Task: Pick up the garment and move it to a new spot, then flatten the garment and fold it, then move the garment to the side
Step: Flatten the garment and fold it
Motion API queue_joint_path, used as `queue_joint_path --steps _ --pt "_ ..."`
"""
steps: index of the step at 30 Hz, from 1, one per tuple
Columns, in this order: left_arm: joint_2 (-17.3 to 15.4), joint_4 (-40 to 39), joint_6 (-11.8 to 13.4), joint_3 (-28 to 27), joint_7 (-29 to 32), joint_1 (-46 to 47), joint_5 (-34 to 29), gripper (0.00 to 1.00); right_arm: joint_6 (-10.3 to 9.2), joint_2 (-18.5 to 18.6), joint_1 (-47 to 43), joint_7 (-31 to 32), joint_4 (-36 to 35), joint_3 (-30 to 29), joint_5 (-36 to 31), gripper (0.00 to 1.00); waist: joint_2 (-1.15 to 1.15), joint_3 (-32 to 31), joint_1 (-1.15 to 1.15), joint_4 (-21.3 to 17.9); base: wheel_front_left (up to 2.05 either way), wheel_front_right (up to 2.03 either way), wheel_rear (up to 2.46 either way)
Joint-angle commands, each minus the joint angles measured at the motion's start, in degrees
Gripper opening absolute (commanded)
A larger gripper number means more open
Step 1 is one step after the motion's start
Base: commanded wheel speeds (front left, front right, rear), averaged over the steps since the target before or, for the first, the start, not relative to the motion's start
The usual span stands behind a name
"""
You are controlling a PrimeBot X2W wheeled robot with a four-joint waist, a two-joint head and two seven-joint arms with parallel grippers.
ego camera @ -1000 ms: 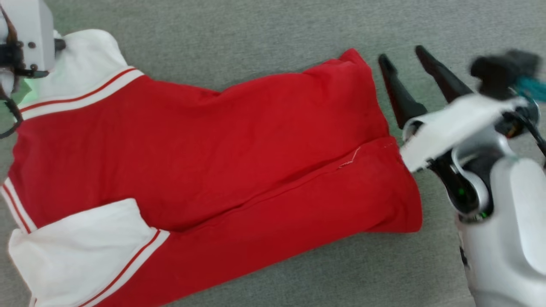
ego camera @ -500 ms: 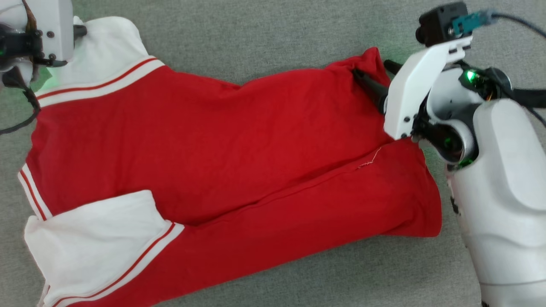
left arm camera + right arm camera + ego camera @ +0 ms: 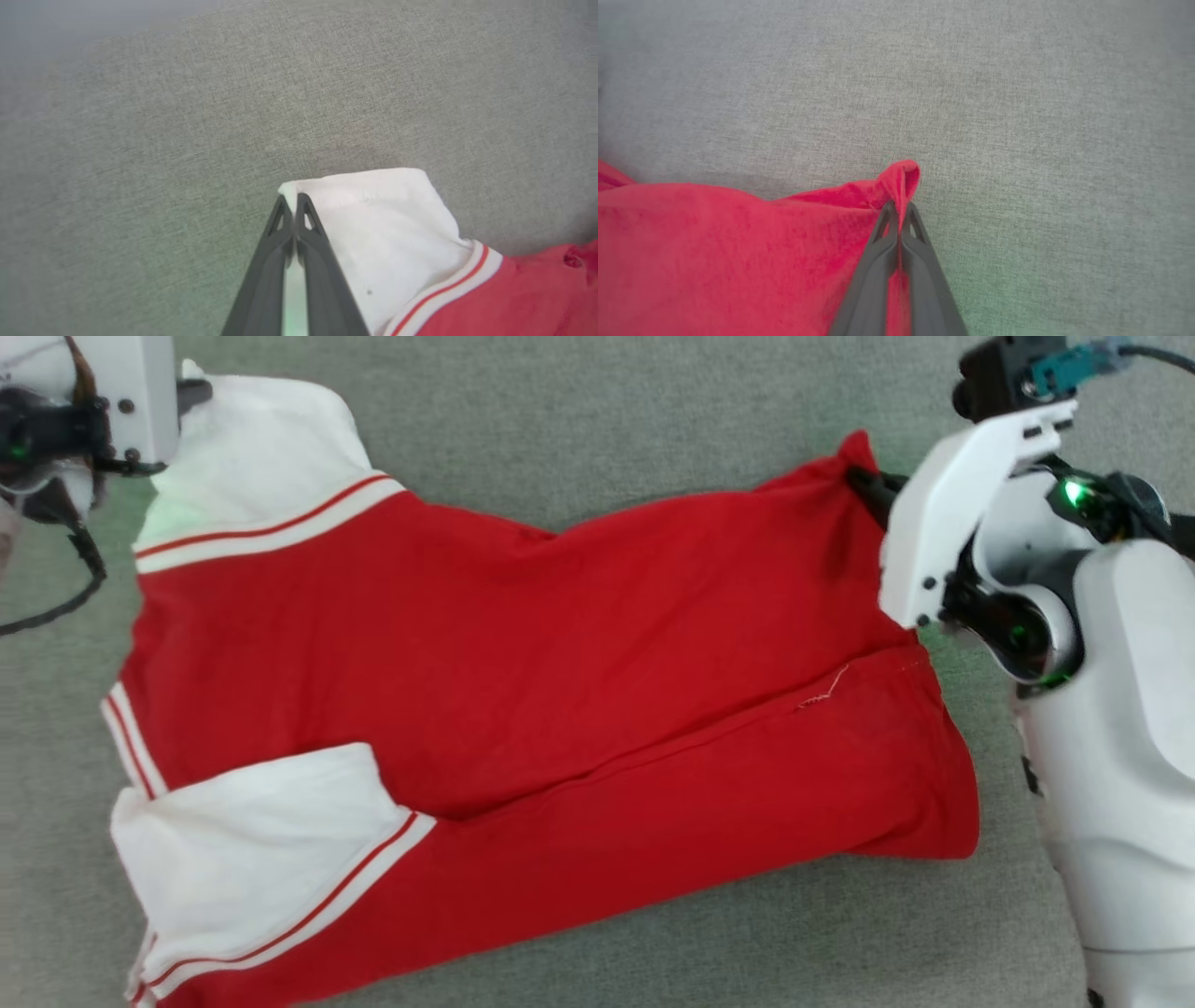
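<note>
— Garment (image 3: 523,644)?
— Feels like soft knit cloth by the look, matt, faintly creased.
— Grey surface (image 3: 607,411) underneath?
— Coarse woven fabric, matt too.
— Right gripper (image 3: 900,205)?
— Dark matt plastic; smooth glossy white on the arm shell (image 3: 1139,728).

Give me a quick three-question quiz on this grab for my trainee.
1. True or false: the left gripper is shut on a white sleeve of the garment.
2. What does the right gripper pinch? A) the collar B) a red corner C) a white sleeve
3. Fill in: the garment lies on a ___ fabric surface.
Key: 1 true; 2 B; 3 grey.
</note>
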State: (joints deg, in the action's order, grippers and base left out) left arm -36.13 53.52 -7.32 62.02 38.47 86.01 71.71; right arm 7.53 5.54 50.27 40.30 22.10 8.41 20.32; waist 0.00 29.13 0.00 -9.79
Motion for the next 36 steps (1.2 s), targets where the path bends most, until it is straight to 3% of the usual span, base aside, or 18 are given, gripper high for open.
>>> queue_joint_path --steps 1,8,12,16,20,21,27,32,36 --pt "-0.5 -0.8 -0.2 -0.3 0.1 0.5 0.7 0.0 -0.09 0.9 -1.2 -0.4 -0.9 0.6 0.4 0.0 0.0 -1.9 0.0 1.6 0.0 0.0 0.0" --pt "-3.5 -8.3 0.0 0.4 1.2 -1.7 0.6 0.0 -0.09 6.0 -8.0 -0.4 -7.1 1.0 3.1 0.0 0.0 -6.7 0.0 5.2 0.0 0.0 0.0" --pt "-7.2 -16.4 2.5 0.7 1.3 -4.7 0.8 0.0 -0.09 8.6 -12.9 0.8 -11.2 0.2 4.7 0.0 0.0 -9.4 0.0 7.1 0.0 0.0 0.0" --pt "-12.4 -28.5 7.1 0.7 1.5 -9.7 2.2 0.0 -0.09 10.0 -18.4 2.1 -15.0 -0.9 5.6 0.0 0.0 -11.9 0.0 8.8 0.0 0.0 0.0" --pt "-18.8 -43.4 13.6 1.3 1.8 -16.2 3.9 0.0 -0.09 11.3 -23.6 3.6 -18.3 -2.2 6.7 0.0 0.0 -13.5 0.0 9.9 0.0 0.0 0.0" --pt "-18.8 -43.4 13.6 1.3 1.8 -16.2 3.9 0.0 -0.09 11.3 -23.6 3.6 -18.3 -2.2 6.7 0.0 0.0 -13.5 0.0 9.9 0.0 0.0 0.0" --pt "-25.3 -60.4 22.0 3.2 -0.6 -26.8 7.5 0.0 -0.09 11.6 -29.7 5.6 -20.2 -3.7 7.5 0.0 0.0 -14.4 0.0 10.7 0.0 0.0 0.0" --pt "-25.5 -63.7 24.2 4.8 -3.0 -32.8 10.1 0.0 -0.09 10.9 -32.2 6.1 -19.0 -3.6 7.5 0.0 0.0 -14.8 0.0 10.5 0.0 0.0 0.0" --pt "-23.1 -60.7 23.2 5.9 -4.0 -35.6 11.7 0.0 -0.09 10.0 -31.7 6.0 -16.7 -3.1 7.6 0.0 0.0 -15.1 0.0 10.1 0.0 0.0 0.0"
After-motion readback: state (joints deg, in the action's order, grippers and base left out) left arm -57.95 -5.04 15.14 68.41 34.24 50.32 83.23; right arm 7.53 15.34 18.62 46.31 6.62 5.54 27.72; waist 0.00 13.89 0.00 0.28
